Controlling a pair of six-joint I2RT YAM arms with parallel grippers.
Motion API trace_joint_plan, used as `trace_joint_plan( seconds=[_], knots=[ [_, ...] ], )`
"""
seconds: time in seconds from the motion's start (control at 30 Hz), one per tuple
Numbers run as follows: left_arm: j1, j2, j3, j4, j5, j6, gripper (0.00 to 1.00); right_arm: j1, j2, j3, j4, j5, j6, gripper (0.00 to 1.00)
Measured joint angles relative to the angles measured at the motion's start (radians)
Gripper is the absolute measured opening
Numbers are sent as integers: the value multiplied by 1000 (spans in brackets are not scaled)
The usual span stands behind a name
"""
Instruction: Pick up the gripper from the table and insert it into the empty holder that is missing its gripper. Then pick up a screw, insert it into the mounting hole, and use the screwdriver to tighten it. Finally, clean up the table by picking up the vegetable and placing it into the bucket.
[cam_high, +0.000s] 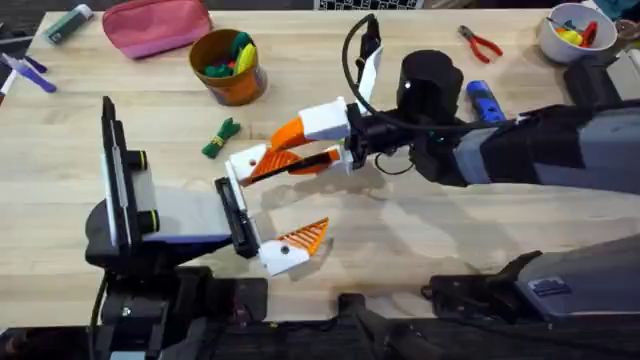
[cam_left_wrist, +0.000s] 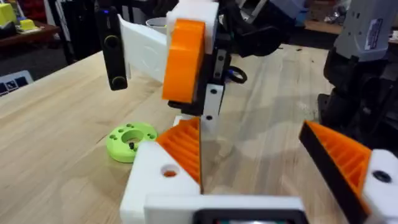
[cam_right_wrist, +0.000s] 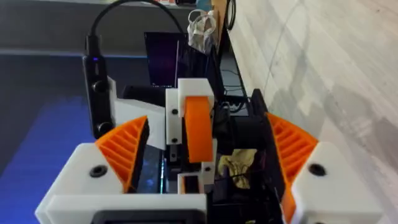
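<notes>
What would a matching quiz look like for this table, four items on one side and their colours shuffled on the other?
Things:
1. vegetable
2. bucket
3. screwdriver
4. pouch

Colours:
A. pink
B. blue
C. dark green
D. orange-brown

Pairs: 1-C, 2-D, 3-B, 4-A

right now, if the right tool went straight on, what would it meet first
Most likely the left tool: one of its fingers sits between the right tool's open jaws, though depth is unclear.
</notes>
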Motion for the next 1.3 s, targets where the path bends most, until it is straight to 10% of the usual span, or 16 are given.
trace_joint_plan(
  seconds=[0.27, 0.67, 0.9, 1.3],
  knots=[
    [0, 0, 0, 0, 0, 0, 985, -47, -65, 1, -147, 14, -83, 991],
    [0, 0, 0, 0, 0, 0, 985, -314, -323, 208, -1147, 127, -594, 993],
    [0, 0, 0, 0, 0, 0, 985, -300, -296, 527, -1649, 419, -950, 992],
    [0, 0, 0, 0, 0, 0, 985, -132, -46, 879, -1957, 950, -1285, 950]
  ],
)
